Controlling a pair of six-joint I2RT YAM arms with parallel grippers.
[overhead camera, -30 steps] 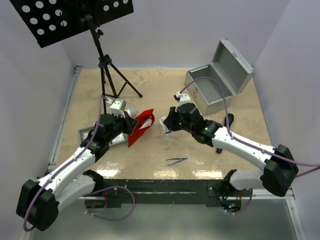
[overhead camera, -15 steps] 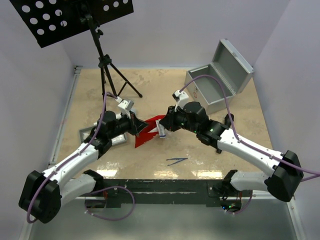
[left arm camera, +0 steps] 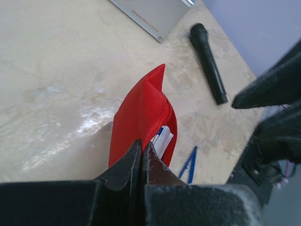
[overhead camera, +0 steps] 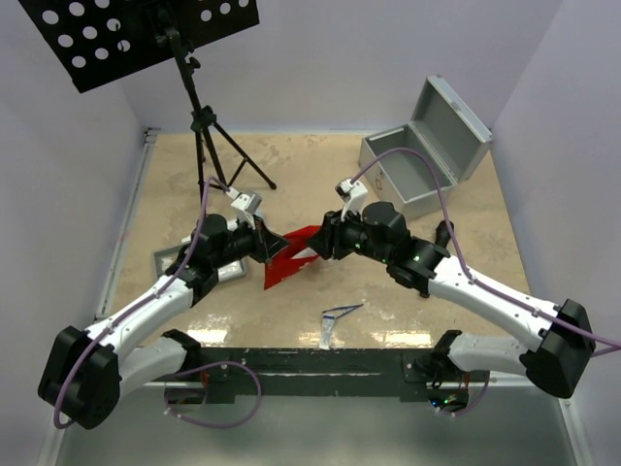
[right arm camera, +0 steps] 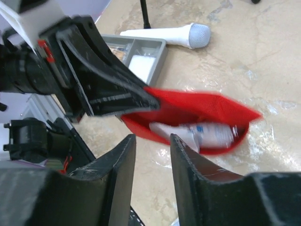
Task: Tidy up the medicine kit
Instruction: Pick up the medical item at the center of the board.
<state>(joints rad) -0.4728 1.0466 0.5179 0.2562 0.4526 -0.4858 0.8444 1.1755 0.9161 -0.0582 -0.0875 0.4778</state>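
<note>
The red pouch (overhead camera: 294,254) hangs open in mid-table, pinched at its rim by my left gripper (overhead camera: 273,244), which is shut on the fabric (left arm camera: 142,143). Inside the red pouch (right arm camera: 202,117) lie white and blue packets (right arm camera: 197,134). My right gripper (overhead camera: 322,243) faces the pouch mouth, its jaws (right arm camera: 150,139) open with nothing between them. The silver-grey metal case (overhead camera: 400,180) stands open at the back right, lid raised. The grey divided tray (right arm camera: 141,54) lies beneath my left arm, holding small supplies.
A black tripod stand (overhead camera: 209,136) rises at the back left. Blue tweezers (overhead camera: 343,312) and a white packet (overhead camera: 327,333) lie near the front edge. A white microphone (right arm camera: 174,35) rests beside the tray. A black microphone (left arm camera: 209,63) lies by my right arm.
My right gripper has opened and no longer holds the white packet. A white packet now lies by the tweezers. Both arms have moved slightly closer around the pouch.
</note>
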